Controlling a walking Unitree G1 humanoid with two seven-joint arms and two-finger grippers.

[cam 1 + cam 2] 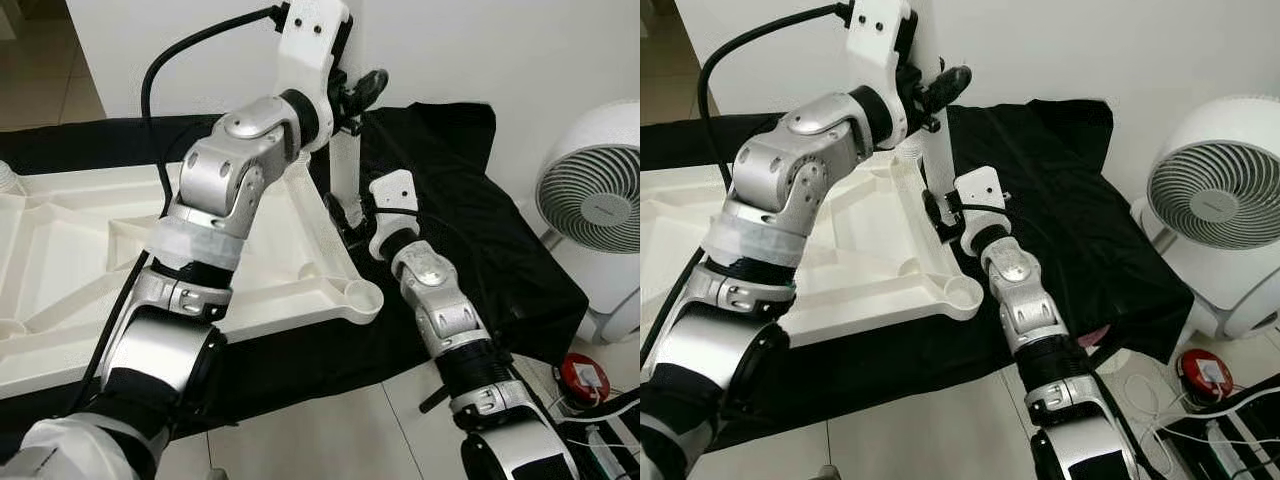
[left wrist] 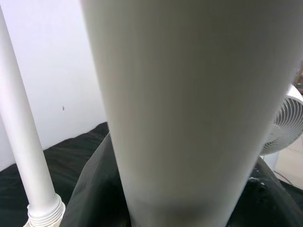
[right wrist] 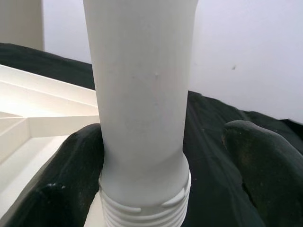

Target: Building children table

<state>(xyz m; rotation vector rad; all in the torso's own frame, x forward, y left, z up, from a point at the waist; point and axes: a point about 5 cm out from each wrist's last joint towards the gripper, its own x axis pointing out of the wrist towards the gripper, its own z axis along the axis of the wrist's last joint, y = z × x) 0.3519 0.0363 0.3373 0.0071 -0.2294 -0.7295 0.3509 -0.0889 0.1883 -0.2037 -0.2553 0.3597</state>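
Both grippers holding the table leg (image 1: 345, 165) in the air beside the tabletop (image 1: 60, 250): left gripper (image 1: 358, 100) grasping up high, right gripper (image 1: 937, 215) loosely open round its threaded base. Next: fitting it into a tabletop corner, probably.

White wall (image 1: 480, 50), tiled floor (image 1: 330, 440), fan (image 1: 592, 200)

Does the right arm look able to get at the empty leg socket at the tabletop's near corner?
Probably yes: the socket lies open just beside the right gripper, nothing between, but that gripper is at the upright leg.
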